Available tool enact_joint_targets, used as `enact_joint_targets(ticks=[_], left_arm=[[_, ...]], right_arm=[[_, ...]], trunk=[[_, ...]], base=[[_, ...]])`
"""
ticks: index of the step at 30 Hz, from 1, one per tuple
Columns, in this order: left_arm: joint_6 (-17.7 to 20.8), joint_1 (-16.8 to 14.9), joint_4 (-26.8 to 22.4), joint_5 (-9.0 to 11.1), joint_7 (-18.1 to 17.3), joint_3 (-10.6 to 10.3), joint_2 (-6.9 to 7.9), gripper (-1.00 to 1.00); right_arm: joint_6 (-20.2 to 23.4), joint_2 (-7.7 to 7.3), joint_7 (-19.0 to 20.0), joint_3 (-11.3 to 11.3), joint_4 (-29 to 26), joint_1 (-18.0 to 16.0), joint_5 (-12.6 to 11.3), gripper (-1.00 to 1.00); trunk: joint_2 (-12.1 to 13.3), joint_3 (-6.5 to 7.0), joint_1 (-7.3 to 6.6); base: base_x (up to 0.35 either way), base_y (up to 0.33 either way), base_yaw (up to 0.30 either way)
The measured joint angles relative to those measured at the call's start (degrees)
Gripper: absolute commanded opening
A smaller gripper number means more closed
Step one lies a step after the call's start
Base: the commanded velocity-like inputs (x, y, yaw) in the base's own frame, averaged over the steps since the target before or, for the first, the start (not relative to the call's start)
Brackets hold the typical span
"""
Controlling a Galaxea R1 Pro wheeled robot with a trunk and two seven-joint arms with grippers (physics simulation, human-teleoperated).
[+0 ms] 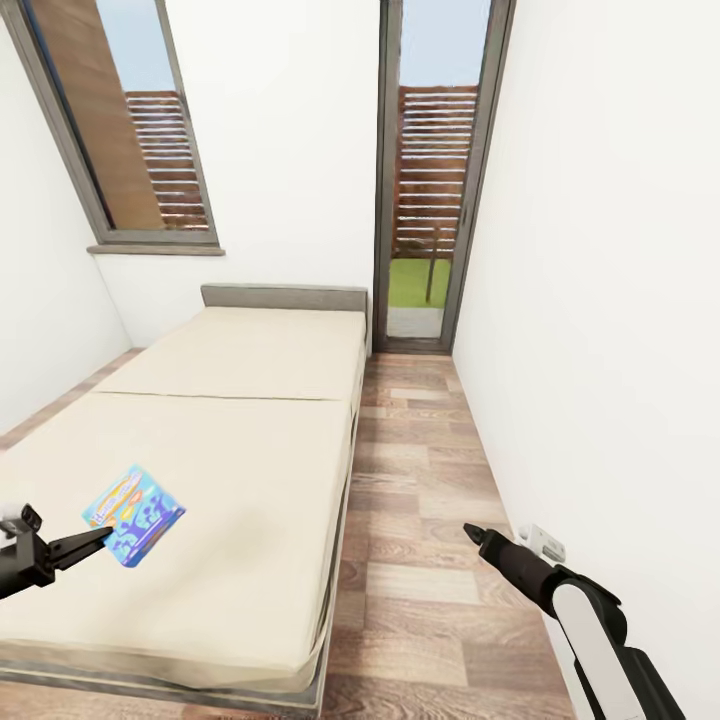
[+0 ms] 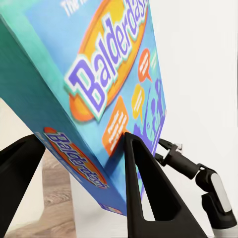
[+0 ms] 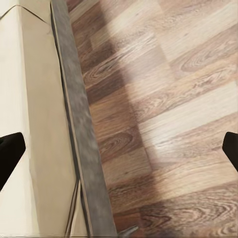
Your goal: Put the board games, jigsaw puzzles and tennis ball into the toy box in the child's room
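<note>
The left gripper (image 1: 98, 540) reaches in from the head view's lower left, over the near part of the bed (image 1: 230, 470); its two dark fingers are clamped on a blue board game (image 1: 133, 514), which is lifted and tilted above the cream mattress; in the left wrist view the box (image 2: 94, 84) shows large, lettered "Balderdash" in purple on an orange oval, with one finger (image 2: 144, 193) pressed on its printed face and the other on the far side, so the box edge sits between them; the same name runs along the box's narrow side; past the box in that view the right arm (image 2: 198, 176) shows, dark with a white segment, against the white wall; in the head view the right gripper (image 1: 472, 533) hangs over the wood floor (image 1: 430, 470) beside the bed, near the right wall (image 1: 600, 300), its fingers drawn to a point there, yet the right wrist view shows its dark fingertips (image 3: 10, 151) at opposite edges of the picture, well apart, with nothing between them but floor, the bed's grey frame (image 3: 79, 134) and the mattress side; a small white outlet (image 1: 545, 543) sits low on the wall just beside that arm; beyond the bed stand a window (image 1: 130, 130) and a narrow glass door (image 1: 430, 170).
</note>
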Motion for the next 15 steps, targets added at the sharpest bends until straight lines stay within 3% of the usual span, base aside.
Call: enact_joint_targets(ticks=[5, 15], left_arm=[[0.01, 0.01, -1.63, 0.53, 0.01, -0.12, -0.02, -1.00], [0.01, 0.04, -1.91, 0.67, 0.00, -0.14, -0.02, -1.00]], right_arm=[[-0.06, 0.00, 0.11, 0.00, -0.01, 0.00, 0.00, 1.00], [-0.06, 0.00, 0.13, 0.03, -0.08, 0.00, -0.01, 1.00]], trunk=[[2.01, 0.90, -1.09], [6.02, 2.94, -3.31]], base=[[-0.184, 0.000, 0.000], [-0.021, 0.000, 0.000]])
